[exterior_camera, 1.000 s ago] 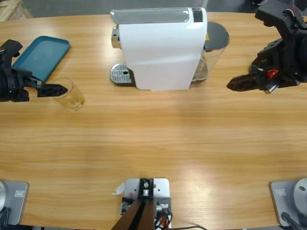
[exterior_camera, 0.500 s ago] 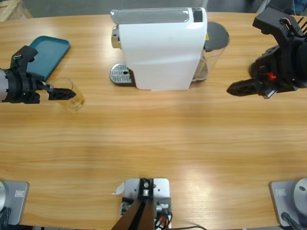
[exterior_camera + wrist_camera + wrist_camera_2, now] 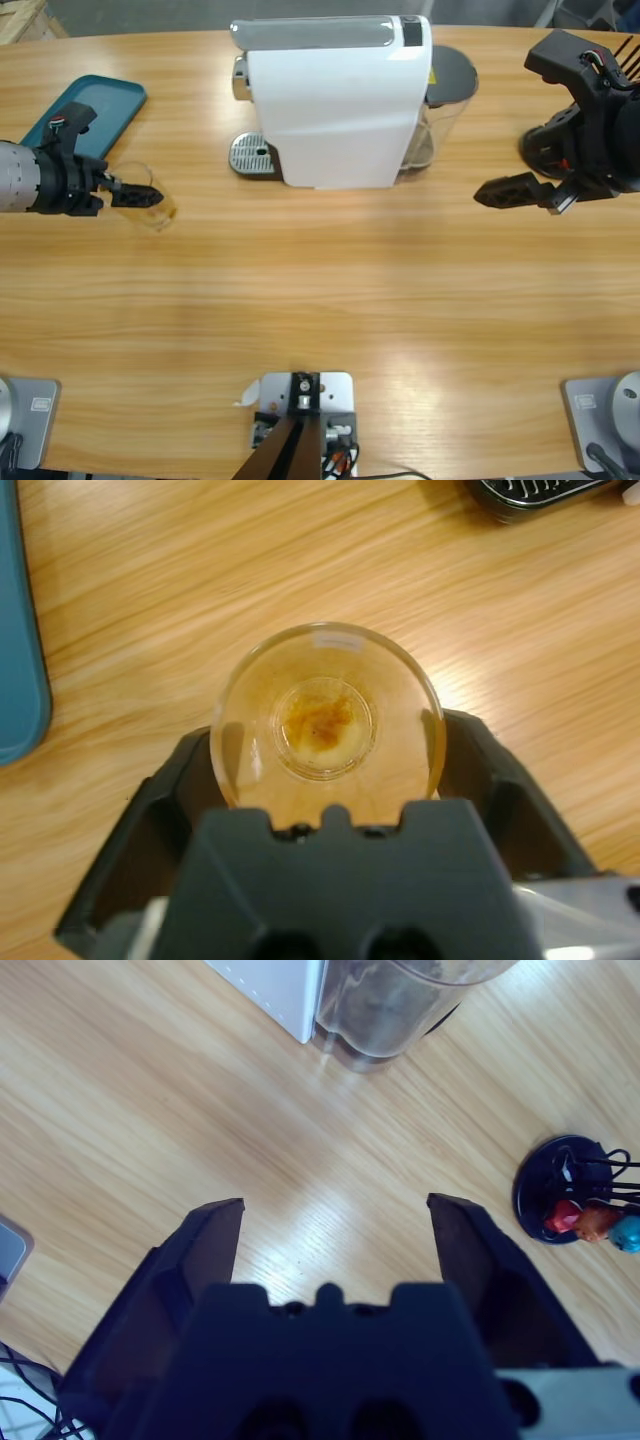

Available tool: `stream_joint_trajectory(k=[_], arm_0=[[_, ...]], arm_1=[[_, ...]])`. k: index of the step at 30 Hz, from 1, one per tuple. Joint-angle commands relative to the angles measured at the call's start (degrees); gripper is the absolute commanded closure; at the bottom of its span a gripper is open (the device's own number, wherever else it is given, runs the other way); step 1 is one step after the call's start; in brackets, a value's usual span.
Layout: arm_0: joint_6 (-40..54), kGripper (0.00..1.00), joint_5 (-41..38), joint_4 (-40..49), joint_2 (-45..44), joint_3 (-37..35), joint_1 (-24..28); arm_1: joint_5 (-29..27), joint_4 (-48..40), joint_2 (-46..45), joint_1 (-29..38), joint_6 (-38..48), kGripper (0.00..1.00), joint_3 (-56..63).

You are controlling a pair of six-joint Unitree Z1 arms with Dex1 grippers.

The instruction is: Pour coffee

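Observation:
A small clear glass (image 3: 325,720) stands on the table at the left, with only a thin orange-brown smear in its bottom; no dark coffee shows in any view. My left gripper (image 3: 325,755) is closed on the glass with one jaw on each side, against its wall. The white coffee machine (image 3: 335,105) stands at the back middle, its metal drip grid (image 3: 255,155) bare. My right gripper (image 3: 495,192) hangs open over bare wood to the right of the machine, with nothing between its jaws.
A teal tray (image 3: 90,115) lies at the back left, just beyond the glass. The machine's clear water tank (image 3: 400,1000) sits on its right side. A black wire stand with coloured capsules (image 3: 585,1205) is at the far right.
My left gripper has come down a little and its jaws have closed on the glass. The right gripper has drifted slightly lower and right.

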Motion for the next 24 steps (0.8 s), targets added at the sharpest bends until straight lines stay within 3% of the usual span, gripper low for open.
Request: stream_joint_trajectory(k=[1, 8, 11, 18, 24], arm_0=[[-0.4, 0.740, 0.7, -1.2, 2.4, 1.7, -0.6], [0.2, 0.740, 0.6, -2.2, 0.0, 1.2, -1.4], [4.5, 0.736, 3.4, -4.0, -2.6, 0.0, -1.4], [14.7, 0.731, 3.0, 5.0, -2.2, -11.1, -1.7], [23.0, 0.728, -5.7, 10.5, 2.5, -20.5, -1.8]], arm_1=[[0.7, -0.3, 0.2, -1.0, -0.5, 0.179, 2.0], [0.6, -0.2, -0.2, -1.4, -0.6, 0.179, 2.1], [0.6, -0.3, -0.5, -1.8, -0.6, 0.179, 2.1], [0.5, -0.5, -1.4, -2.3, -0.6, 0.179, 2.2], [0.6, -0.8, -2.9, -3.3, -0.8, 0.179, 4.0]])
